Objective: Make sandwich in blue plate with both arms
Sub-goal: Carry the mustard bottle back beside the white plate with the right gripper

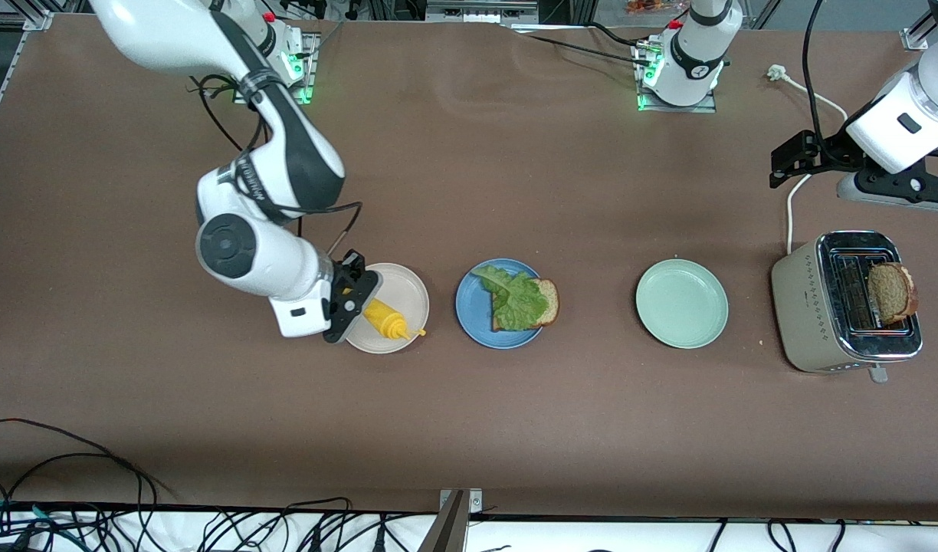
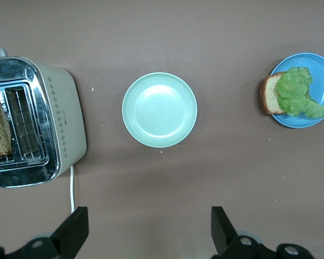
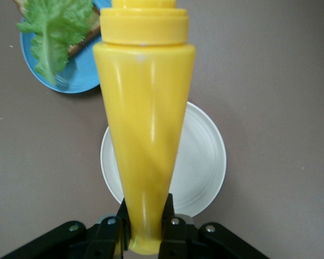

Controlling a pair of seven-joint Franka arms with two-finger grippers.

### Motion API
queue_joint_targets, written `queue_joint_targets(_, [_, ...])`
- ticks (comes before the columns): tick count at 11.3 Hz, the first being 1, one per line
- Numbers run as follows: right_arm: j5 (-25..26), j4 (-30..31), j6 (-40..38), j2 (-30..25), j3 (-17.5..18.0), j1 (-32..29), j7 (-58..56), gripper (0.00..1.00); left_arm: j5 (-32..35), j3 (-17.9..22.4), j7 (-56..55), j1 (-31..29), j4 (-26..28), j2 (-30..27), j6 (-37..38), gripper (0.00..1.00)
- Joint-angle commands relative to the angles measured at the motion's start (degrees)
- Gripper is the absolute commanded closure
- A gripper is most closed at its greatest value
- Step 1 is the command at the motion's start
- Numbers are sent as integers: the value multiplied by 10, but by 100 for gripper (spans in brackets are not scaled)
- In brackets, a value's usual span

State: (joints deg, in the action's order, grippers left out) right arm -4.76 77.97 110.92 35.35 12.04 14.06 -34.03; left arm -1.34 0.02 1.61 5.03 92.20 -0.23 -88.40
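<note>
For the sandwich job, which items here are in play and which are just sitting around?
In play:
- blue plate, holding a bread slice under lettuce
- second bread slice in the toaster
- right gripper over the cream plate, shut on the yellow squeeze bottle
- left gripper, open, waiting above the table

Lying about:
- mint-green plate

Blue plate (image 1: 477,322) mid-table holds one brown bread slice (image 1: 547,299) under ruffled lettuce (image 1: 515,300).

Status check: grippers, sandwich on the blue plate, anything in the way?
Right gripper shut on mustard bottle, over white plate. Left gripper open, waiting near toaster. Blue plate: bread, lettuce. Path clear.
</note>
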Motion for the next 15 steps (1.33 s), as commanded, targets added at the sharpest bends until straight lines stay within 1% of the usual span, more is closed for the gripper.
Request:
queue_joint_targets(1, [-59, 25, 18, -15, 60, -87, -110, 100, 18, -1, -4, 2, -11, 1, 12, 0])
queue_joint_targets(4, [-124, 25, 11, -4, 112, -187, -263, 100, 18, -1, -4, 2, -11, 1, 12, 0])
queue_joint_targets(6, [-133, 26, 7, 6, 156, -247, -318, 100, 18, 0, -4, 2, -11, 1, 12, 0])
queue_joint_targets(8, [-135, 25, -12, 25, 185, -289, -365, 100, 18, -1, -4, 2, -11, 1, 12, 0])
queue_joint_targets(9, [-147, 25, -13, 38, 197, -308, -399, 100, 18, -1, -4, 2, -11, 1, 12, 0])
queue_joint_targets(10, [-174, 23, -18, 54, 201, -323, -442, 100, 19, -1, -4, 2, -11, 1, 12, 0])
queue_joint_targets(11, [-189, 23, -19, 67, 201, -336, -485, 100, 18, -1, -4, 2, -11, 1, 12, 0])
queue_joint_targets(15, [-193, 22, -19, 117, 201, -377, -615, 100, 19, -1, -4, 2, -11, 1, 12, 0])
